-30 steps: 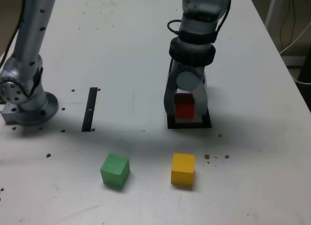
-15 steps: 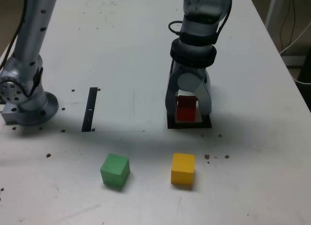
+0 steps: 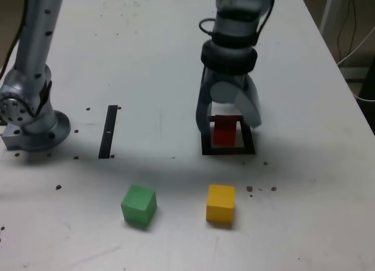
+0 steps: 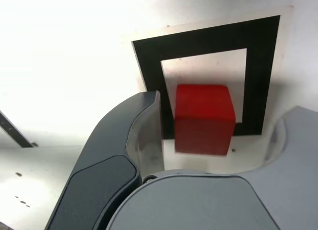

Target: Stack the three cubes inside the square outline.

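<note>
The red cube (image 3: 224, 133) sits inside the square outline (image 3: 228, 150), slightly toward its front edge. My gripper (image 3: 228, 123) hangs just above it, open, with one finger on each side and neither touching the cube. In the wrist view the red cube (image 4: 203, 118) rests on the pale centre of the square outline (image 4: 208, 38), overlapping one black border, between my spread fingers (image 4: 141, 125). The yellow cube (image 3: 221, 203) lies in front of the square. The green cube (image 3: 139, 205) lies further to the exterior view's left.
A thin black strip (image 3: 108, 131) lies flat on the white table to the exterior view's left of the square. The arm's base (image 3: 29, 122) stands at the table's left edge. Small dark specks dot the tabletop.
The fingers spread apart and let go of the red cube, which stays in the square. The gripper has lifted slightly.
</note>
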`<state>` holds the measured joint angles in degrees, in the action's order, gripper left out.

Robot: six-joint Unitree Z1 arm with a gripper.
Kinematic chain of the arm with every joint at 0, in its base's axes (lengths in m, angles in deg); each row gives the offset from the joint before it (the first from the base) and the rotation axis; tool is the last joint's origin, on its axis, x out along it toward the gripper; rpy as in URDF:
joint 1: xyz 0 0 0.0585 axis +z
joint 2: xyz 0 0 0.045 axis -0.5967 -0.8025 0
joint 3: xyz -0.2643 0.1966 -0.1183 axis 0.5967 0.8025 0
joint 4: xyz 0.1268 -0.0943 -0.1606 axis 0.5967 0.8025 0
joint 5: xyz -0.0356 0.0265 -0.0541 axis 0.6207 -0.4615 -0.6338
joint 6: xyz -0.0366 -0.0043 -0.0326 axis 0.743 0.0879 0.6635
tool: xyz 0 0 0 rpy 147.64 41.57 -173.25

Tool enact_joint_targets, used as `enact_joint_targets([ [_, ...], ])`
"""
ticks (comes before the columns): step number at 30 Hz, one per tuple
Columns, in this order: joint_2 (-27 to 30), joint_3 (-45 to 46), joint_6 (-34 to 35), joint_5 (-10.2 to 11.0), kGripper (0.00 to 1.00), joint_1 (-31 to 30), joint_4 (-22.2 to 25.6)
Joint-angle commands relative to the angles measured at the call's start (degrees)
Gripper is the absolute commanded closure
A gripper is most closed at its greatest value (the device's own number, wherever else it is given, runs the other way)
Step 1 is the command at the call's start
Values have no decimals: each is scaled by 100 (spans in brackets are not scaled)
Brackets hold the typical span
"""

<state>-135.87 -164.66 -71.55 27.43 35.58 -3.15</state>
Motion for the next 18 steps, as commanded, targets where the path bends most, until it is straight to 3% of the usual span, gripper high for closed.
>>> enact_joint_targets([
  [1,181,-2,82,74,1,-61,137],
  [9,504,-77,421,193,1,-424,576],
  [18,706,-111,887,84,1,-1070,803],
])
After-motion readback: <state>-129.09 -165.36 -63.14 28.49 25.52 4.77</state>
